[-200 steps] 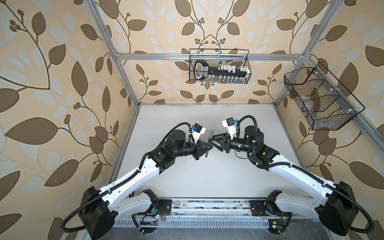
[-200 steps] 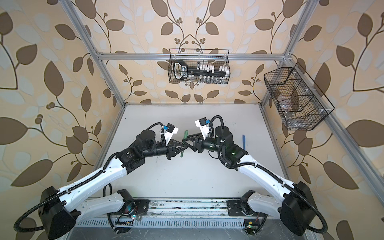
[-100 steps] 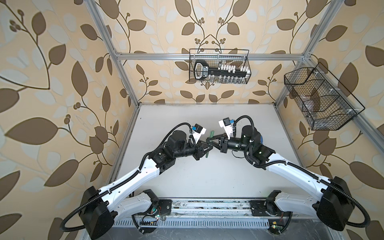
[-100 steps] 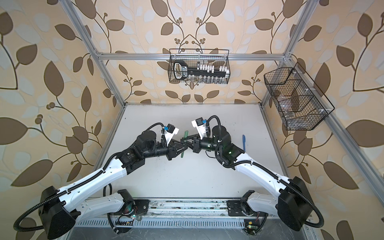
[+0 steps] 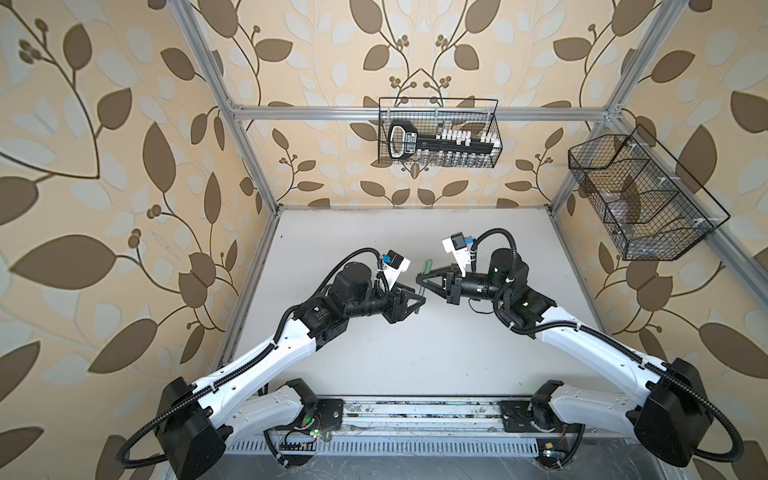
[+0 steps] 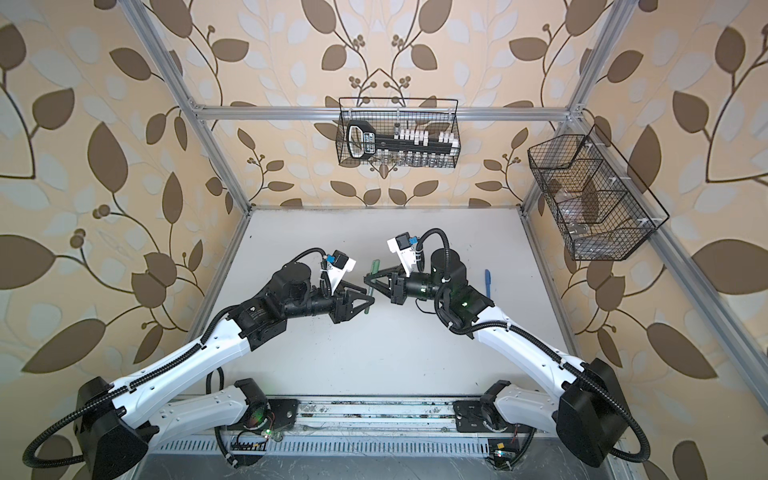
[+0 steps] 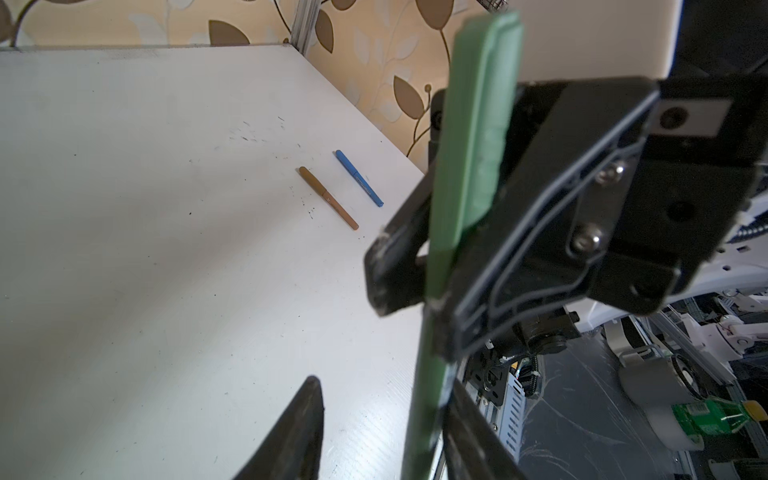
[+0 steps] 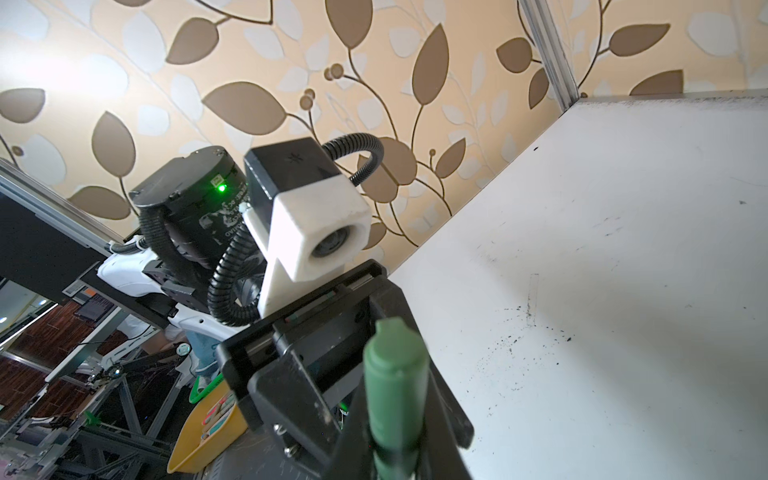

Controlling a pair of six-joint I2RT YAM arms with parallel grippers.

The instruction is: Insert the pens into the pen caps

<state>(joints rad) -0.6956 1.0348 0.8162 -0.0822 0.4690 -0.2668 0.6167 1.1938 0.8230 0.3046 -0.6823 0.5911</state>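
moved: the right gripper [image 5: 420, 279] has closed on the green pen [image 7: 441, 245] and its arm has edged toward the middle; the left gripper [image 5: 418, 304] has let its jaws part.
right gripper: clamped on the barrel just below the green cap [image 7: 478, 116], holding the pen in the air above the table [image 7: 145, 208], crosswise to both grippers.
left gripper: jaws apart; the barrel's lower end passes between them, close against one jaw and well clear of the other.
step: seemingly a handover of the capped pen, left to right; whether the cap is fully seated i cannot tell.
doing it well: draw the left gripper straight back so neither jaw brushes the barrel, and keep the right grip firm, since a smooth round barrel can swivel between flat pads.
other pens: the tan-brown pen [image 7: 328, 198] and blue pen [image 7: 358, 178] lie side by side on the table, not touching, both looking capped.
materials: matte green plastic, the cap wider than the barrel with a flat clip ridge; black hard triangular jaws; white table, scuffed with dark specks.
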